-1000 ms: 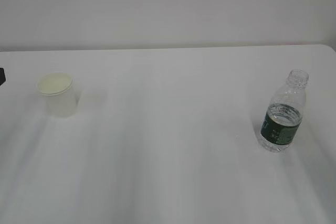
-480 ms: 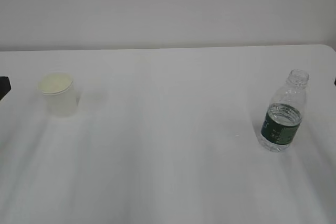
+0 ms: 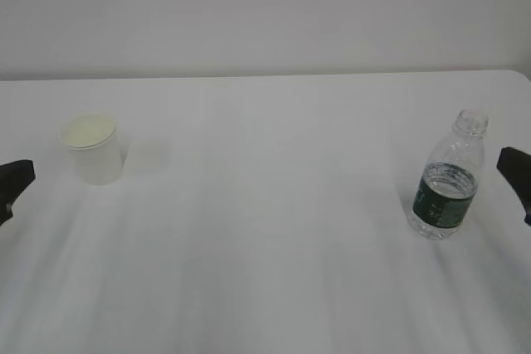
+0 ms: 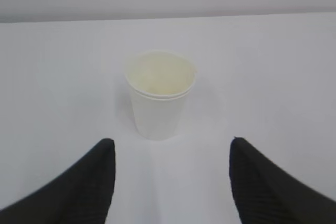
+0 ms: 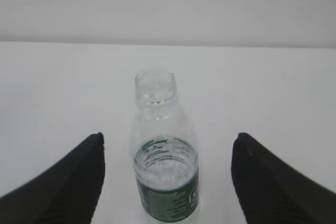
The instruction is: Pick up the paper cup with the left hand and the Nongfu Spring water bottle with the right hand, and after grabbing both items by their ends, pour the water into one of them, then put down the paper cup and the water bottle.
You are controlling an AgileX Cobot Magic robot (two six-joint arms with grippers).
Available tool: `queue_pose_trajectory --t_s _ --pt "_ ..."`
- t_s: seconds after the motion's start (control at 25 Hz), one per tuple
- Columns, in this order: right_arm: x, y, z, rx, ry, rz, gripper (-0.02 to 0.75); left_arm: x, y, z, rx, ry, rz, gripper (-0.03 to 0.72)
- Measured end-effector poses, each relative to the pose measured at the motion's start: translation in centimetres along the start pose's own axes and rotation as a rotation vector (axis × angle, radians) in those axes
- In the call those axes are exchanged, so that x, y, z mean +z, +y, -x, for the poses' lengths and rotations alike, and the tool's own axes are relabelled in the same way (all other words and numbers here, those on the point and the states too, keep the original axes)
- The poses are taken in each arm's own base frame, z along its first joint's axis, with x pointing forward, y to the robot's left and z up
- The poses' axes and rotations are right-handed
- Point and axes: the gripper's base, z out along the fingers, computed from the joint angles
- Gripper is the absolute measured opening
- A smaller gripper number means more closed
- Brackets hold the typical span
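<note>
The paper cup (image 3: 93, 148) stands upright at the table's left, white with a cream inside. In the left wrist view the cup (image 4: 159, 95) is just ahead of my left gripper (image 4: 171, 142), which is open, apart from it and holding nothing. The Nongfu Spring water bottle (image 3: 448, 180) stands upright and capless at the right. Water (image 5: 167, 169) fills it to about the top of its green label. My right gripper (image 5: 168, 136) is open, its fingers wide, short of the bottle (image 5: 165, 182) and not touching it. One dark fingertip (image 3: 21, 173) shows at the left edge, another fingertip (image 3: 513, 167) at the right edge.
The white table (image 3: 265, 246) stretches bare between cup and bottle. Its back edge (image 3: 265, 76) meets a plain pale wall, and its rounded far right corner (image 3: 521, 74) lies just behind the bottle.
Both grippers have come into the exterior view from the side edges, the left toward the cup and the right toward the bottle. Cup and bottle have stayed put.
</note>
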Motion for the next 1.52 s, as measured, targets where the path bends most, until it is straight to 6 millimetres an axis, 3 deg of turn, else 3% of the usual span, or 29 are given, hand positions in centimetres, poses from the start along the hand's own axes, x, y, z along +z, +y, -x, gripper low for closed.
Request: queue_pose_trajectory --t_s 0.32,0.6,1.12,1.52 --pt "-0.3 0.6 -2.1 0.016 0.031 0.052 0.533 -1.6 -0.8 -2.8 0.007 0.001 -0.063 0.484" --pt "-0.1 0.8 -2.7 0.010 0.049 0.073 0.532 -2.1 -1.5 -4.7 0.008 0.006 -0.118 0.484" --pt "-0.3 1.7 -5.3 0.022 0.057 0.162 0.532 -1.1 -1.8 -5.7 0.008 0.016 -0.159 0.484" --pt "0.7 1.2 -6.4 0.000 0.098 0.111 0.532 -1.0 -1.8 -5.7 0.005 0.005 -0.162 0.484"
